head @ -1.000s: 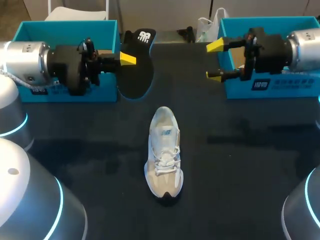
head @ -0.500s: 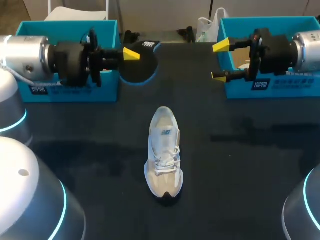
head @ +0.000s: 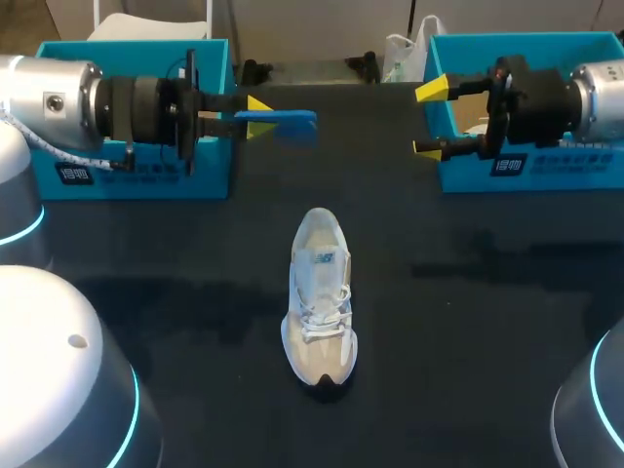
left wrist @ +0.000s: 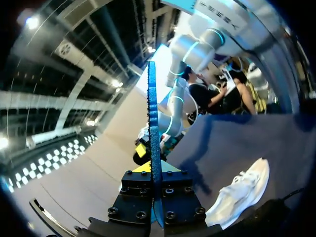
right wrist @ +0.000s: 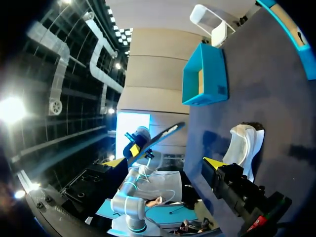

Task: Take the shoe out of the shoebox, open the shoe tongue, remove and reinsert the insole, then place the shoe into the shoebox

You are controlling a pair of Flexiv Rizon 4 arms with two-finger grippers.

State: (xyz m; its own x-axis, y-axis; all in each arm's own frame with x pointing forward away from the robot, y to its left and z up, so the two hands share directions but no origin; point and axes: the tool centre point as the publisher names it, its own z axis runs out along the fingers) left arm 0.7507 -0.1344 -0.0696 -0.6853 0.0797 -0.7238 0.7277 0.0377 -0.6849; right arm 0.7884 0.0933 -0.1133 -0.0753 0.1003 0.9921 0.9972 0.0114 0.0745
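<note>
Shoeboxes sit at the far corners of the dark bench [head: 468,322], the left shoebox [head: 132,58] and the right shoebox [head: 526,44], and the shoe [head: 320,297] rests on its sole at mid-bench, well apart from both. My left end effector [head: 259,116] hangs level just beside the left shoebox, clenched on the blue insole [head: 291,121], which it holds edge-on above the cloth. My right end effector [head: 427,118] hangs level beside the right shoebox, released, fingers wide apart.

The right gripper [right wrist: 164,162] is shown spread wide. Ahead, the white shoe [right wrist: 242,148] is laid on the table [right wrist: 276,98]; the insole [right wrist: 168,132] is clamped in the left gripper [right wrist: 134,148].
</note>
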